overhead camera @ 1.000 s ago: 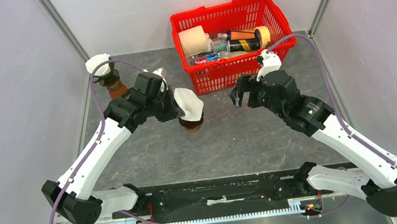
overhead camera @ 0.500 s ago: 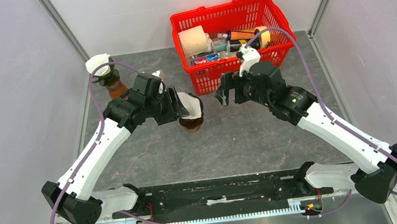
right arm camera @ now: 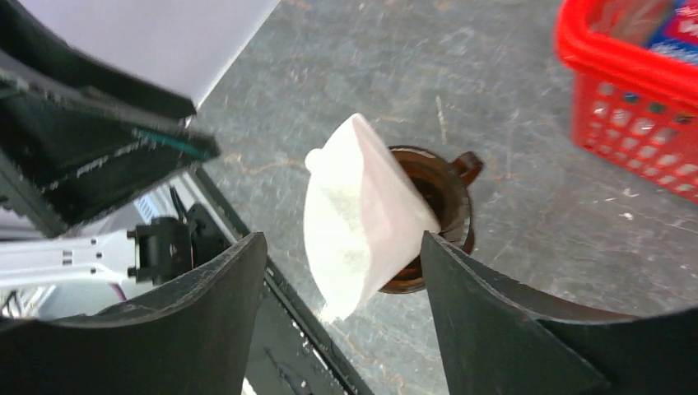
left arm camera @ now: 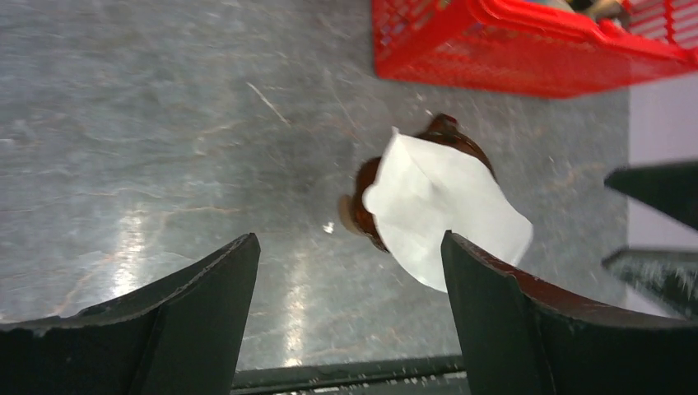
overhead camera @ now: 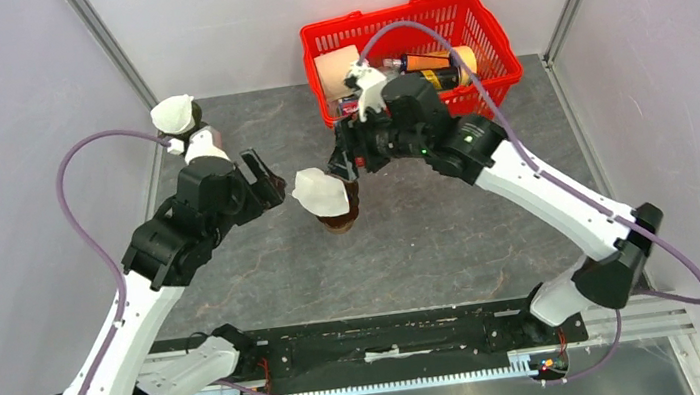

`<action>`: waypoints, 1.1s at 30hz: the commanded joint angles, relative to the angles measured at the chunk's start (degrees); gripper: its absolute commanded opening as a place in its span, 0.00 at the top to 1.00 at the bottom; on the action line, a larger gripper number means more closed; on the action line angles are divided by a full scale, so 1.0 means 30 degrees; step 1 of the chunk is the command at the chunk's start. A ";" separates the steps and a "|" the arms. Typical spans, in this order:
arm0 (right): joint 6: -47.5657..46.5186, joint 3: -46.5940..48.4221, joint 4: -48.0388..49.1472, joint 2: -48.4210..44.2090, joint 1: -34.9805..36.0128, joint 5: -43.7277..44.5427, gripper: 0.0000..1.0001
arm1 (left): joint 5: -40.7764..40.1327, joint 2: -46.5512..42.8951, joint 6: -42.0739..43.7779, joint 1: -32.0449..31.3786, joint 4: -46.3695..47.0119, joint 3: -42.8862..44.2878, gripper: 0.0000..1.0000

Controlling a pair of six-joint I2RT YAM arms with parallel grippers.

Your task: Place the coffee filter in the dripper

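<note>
Filter: a white paper filter (right arm camera: 354, 214) lies tilted across the mouth of the dripper (right arm camera: 440, 193). One end rests over the cup and the broad end sticks out past the rim. It is not seated down inside.
Filter's make: thin matte paper, a flattened cone with a creased seam along one edge.
Dripper: a dark brown, glossy, see-through cup with a round mouth and a small handle on its side. It stands upright on the table.
Right hand: the right gripper (right arm camera: 342, 239) hangs well above the dripper and off to its back right, pointing at it on a slant, with its black fingers spread wide. It holds nothing and touches nothing.
Left hand: the left gripper (left arm camera: 347, 243) stands off to the dripper's left, clear of the paper. Its jaws are wide apart and empty.
Fingers: hard black plastic, smooth and curved, tapering toward the tips.
Table: a grey, stone-patterned top (overhead camera: 430, 228) with a slight sheen.
Basket: a red plastic basket (left arm camera: 510, 62) with slotted walls sits behind the dripper, well apart from it.
</note>
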 commanded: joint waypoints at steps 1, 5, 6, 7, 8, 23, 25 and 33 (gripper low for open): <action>-0.0631 0.2284 -0.2628 0.1797 0.1271 -0.0766 0.26 | -0.4263 -0.0112 -0.0749 0.0429 -0.0330 -0.0807 0.12; -0.0791 0.3353 -0.3253 0.3054 0.2177 -0.0287 0.30 | -0.4187 -0.0188 -0.0867 0.0924 0.0473 -0.1782 0.11; -0.0852 0.3598 -0.3472 0.3287 0.2323 -0.0153 0.30 | -0.3921 -0.0210 -0.0824 0.1022 0.0741 -0.2112 0.11; -0.0940 0.3814 -0.3586 0.3538 0.2457 -0.0054 0.30 | -0.3511 -0.0249 -0.0794 0.1089 0.1078 -0.2453 0.11; -0.1042 0.3952 -0.3723 0.3738 0.2562 0.0055 0.30 | -0.3182 -0.0243 -0.0723 0.1150 0.1341 -0.2692 0.11; -0.2300 0.6168 -0.6037 0.5779 0.3062 0.7352 0.44 | -0.2164 -0.0500 -0.0487 0.1298 0.2668 -0.4265 0.09; -0.2955 0.6429 -0.6052 0.5838 0.3382 0.7133 0.44 | -0.2026 -0.0411 -0.0413 0.1290 0.2809 -0.4294 0.09; -0.3565 0.6925 -0.5939 0.5692 0.4073 0.8244 0.44 | -0.1752 -0.0272 -0.0267 0.1328 0.3064 -0.4443 0.08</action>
